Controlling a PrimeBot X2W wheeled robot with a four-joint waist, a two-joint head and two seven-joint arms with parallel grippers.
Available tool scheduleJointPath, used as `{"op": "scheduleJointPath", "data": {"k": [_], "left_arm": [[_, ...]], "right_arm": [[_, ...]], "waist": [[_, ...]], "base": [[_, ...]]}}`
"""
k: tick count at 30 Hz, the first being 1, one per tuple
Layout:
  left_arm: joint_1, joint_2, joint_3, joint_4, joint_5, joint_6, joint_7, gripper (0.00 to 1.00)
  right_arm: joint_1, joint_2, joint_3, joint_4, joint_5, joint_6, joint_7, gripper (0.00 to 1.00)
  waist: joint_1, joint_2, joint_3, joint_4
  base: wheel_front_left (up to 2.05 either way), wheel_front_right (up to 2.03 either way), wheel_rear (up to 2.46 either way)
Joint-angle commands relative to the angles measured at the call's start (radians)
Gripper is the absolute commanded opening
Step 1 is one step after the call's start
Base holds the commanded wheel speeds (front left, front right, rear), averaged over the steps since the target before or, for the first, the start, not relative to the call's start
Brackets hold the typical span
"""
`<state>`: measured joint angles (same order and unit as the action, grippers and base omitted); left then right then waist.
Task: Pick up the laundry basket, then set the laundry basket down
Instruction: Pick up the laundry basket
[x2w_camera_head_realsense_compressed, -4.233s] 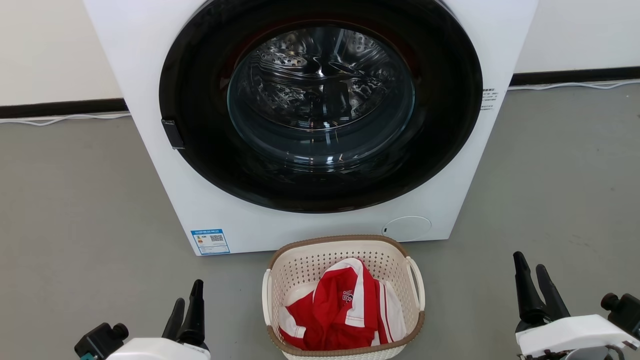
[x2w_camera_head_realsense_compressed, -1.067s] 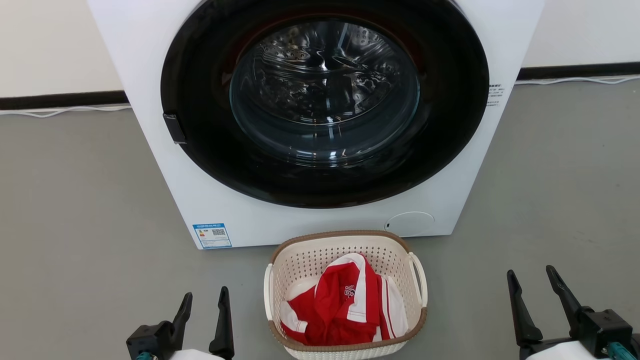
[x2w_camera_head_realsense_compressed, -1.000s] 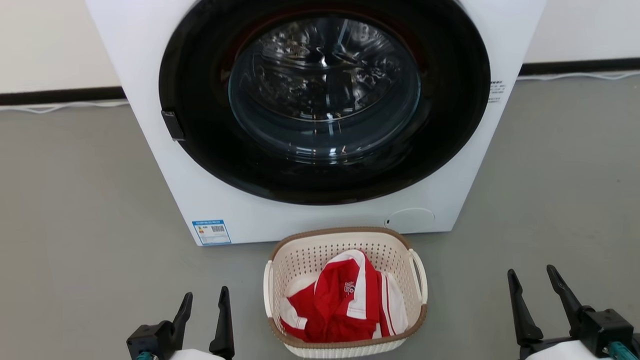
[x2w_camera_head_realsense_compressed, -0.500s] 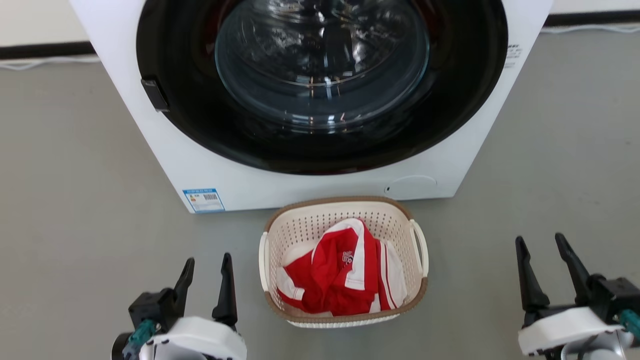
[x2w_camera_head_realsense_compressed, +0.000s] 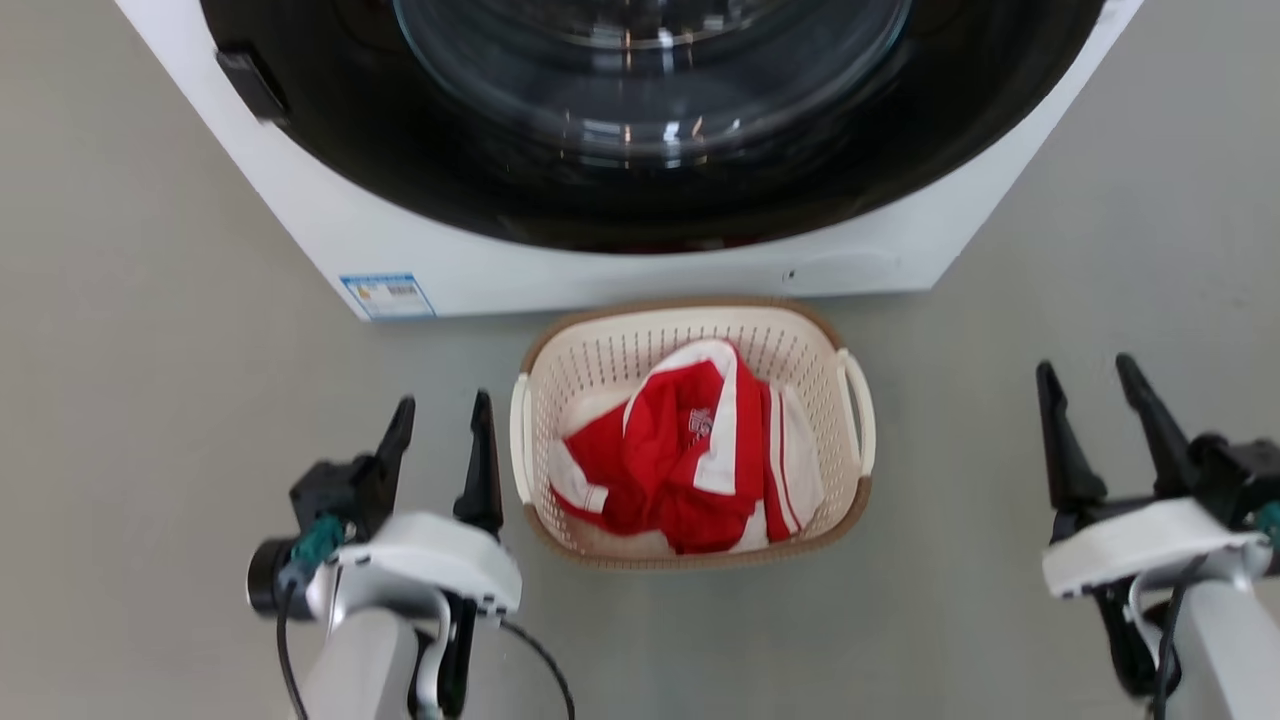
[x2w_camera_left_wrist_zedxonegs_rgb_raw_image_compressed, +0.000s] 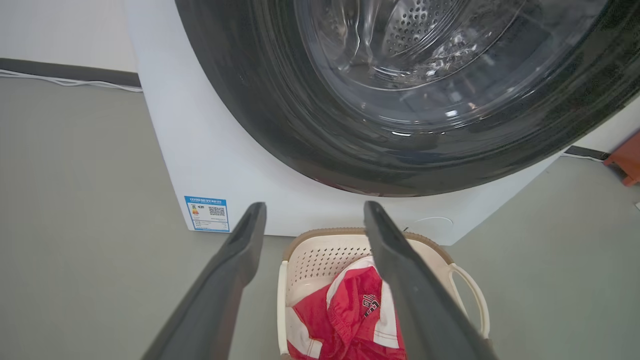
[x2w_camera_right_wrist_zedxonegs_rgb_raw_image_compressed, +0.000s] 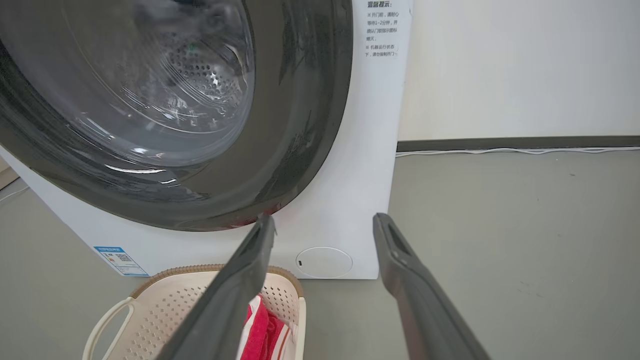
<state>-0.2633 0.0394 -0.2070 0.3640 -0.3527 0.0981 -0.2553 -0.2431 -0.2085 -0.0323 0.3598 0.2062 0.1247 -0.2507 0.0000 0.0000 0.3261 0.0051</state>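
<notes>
Quick update from us: the laundry basket (x2w_camera_head_realsense_compressed: 620, 360) sits flat on the grey floor (x2w_camera_head_realsense_compressed: 150, 400), and we haven't lifted it yet. A crumpled red and white garment (x2w_camera_head_realsense_compressed: 670, 450) covers most of its bottom. Right behind the basket, almost at its back rim, stands the white washer (x2w_camera_head_realsense_compressed: 600, 270) with its big dark round door (x2w_camera_head_realsense_compressed: 640, 205) closed. The washer's little blue label (x2w_camera_head_realsense_compressed: 387, 295) is off behind the basket's left corner, and a round cover (x2w_camera_right_wrist_zedxonegs_rgb_raw_image_compressed: 324, 262) sits behind its right corner.

Our left end effector (x2w_camera_head_realsense_compressed: 444, 400) hovers short of the basket's left loop handle (x2w_camera_head_realsense_compressed: 519, 440). The inner finger is still well above that handle, so it isn't touching. It's released, with its two dark fingers (x2w_camera_left_wrist_zedxonegs_rgb_raw_image_compressed: 402, 270) spread wide. Our right end effector (x2w_camera_head_realsense_compressed: 1085, 365) is released too, fingers apart. It hangs well apart from the basket's right loop handle (x2w_camera_head_realsense_compressed: 862, 410), with a stretch of floor in between. Both point toward the washer side of the basket. Far behind the basket on the right, a thin white cable (x2w_camera_right_wrist_zedxonegs_rgb_raw_image_compressed: 500, 150) runs along the foot of the wall (x2w_camera_right_wrist_zedxonegs_rgb_raw_image_compressed: 500, 65)
</notes>
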Motion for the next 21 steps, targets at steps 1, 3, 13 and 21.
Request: {"op": "scheduleJointPath", "data": {"k": [1, 3, 13, 21], "left_arm": [[-0.047, 0.011, 0.021, -0.011, -0.002, 0.012, -0.006, 1.00], [-0.084, 0.011, 0.009, 0.006, -0.003, 0.020, -0.006, 1.00], [-0.242, 0.011, -0.047, 0.077, -0.029, 0.055, -0.006, 1.00], [-0.330, 0.011, -0.103, 0.137, -0.069, 0.083, -0.006, 1.00]], "right_arm": [[-0.032, -0.020, 0.024, -0.013, 0.010, 0.006, -0.011, 1.00], [-0.061, -0.032, 0.031, -0.006, 0.019, 0.006, -0.011, 1.00], [-0.188, -0.077, 0.061, 0.060, 0.050, 0.006, -0.011, 1.00], [-0.263, -0.084, 0.104, 0.159, 0.085, 0.006, -0.011, 1.00]], "waist": [[0.0000, 0.0000, 0.058, 0.006], [0.0000, 0.0000, 0.097, 0.010], [0.0000, 0.0000, 0.262, 0.025], [0.0000, 0.0000, 0.344, 0.035]], "base": [[0.00, 0.00, 0.00], [0.00, 0.00, 0.00], [0.00, 0.00, 0.00], [0.00, 0.00, 0.00]]}}
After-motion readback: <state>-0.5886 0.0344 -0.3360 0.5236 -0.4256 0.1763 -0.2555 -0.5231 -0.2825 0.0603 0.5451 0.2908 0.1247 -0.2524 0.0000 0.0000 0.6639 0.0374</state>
